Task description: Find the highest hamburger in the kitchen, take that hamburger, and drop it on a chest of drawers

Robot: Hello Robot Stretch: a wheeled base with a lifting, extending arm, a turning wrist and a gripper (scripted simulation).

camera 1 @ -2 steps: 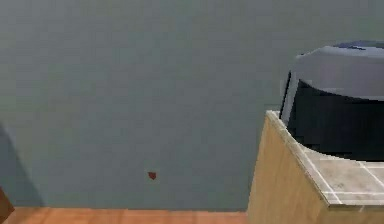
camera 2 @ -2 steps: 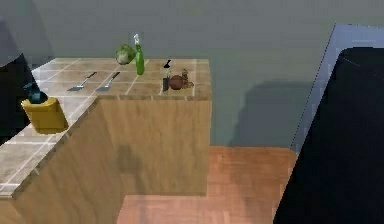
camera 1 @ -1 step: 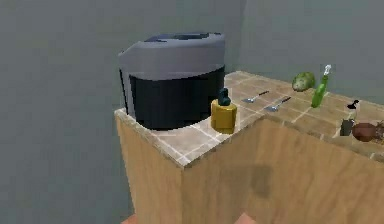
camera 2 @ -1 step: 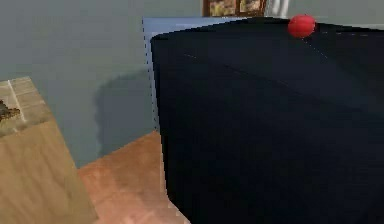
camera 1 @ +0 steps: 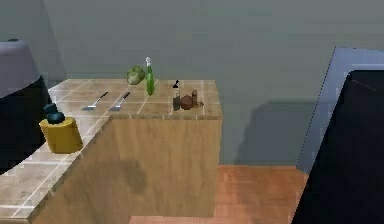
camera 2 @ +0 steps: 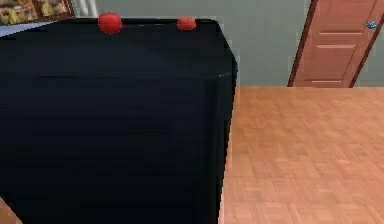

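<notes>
counter (camera 1: pixel 150 150): we see a green bottle (camera 1: pixel 150 78) and a yellow jar (camera 1: pixel 60 134).
hamburger: we cannot tell; a small brown blob (camera 1: pixel 188 100) sits near the counter's far right corner.
black block (camera 2: pixel 110 120): two red balls (camera 2: pixel 110 22) on top.
gripper: we cannot tell its state.

Counter (camera 1: pixel 160 150) top is pale tile, its front grainy wood; black block (camera 2: pixel 110 120) looks smooth, matt; floor (camera 2: pixel 310 150) is wood parquet.
</notes>
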